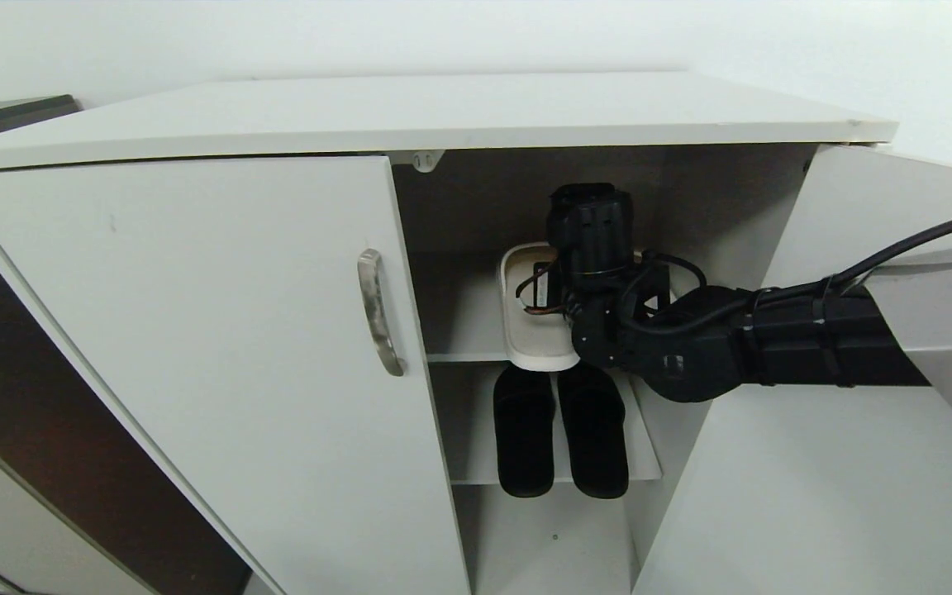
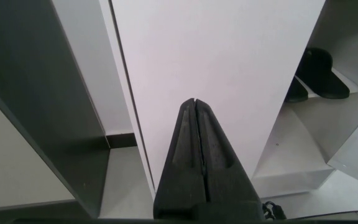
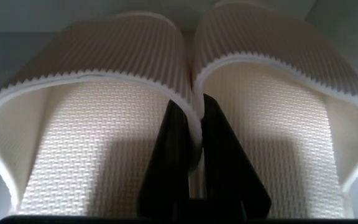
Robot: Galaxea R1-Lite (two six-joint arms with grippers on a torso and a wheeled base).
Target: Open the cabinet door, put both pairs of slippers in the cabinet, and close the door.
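Observation:
The white cabinet has its right door swung open and its left door closed. A pair of black slippers lies side by side on the lower shelf. The cream-white slippers rest on the upper shelf, heels overhanging its front edge. My right gripper reaches into the cabinet and is shut on the touching inner edges of the white slippers. My left gripper is shut with nothing in it, low in front of the closed left door; the black slippers show beyond it.
A metal handle runs vertically near the left door's inner edge. The cabinet's bottom compartment is bare. A dark panel stands to the cabinet's left. The open right door hangs under my right arm.

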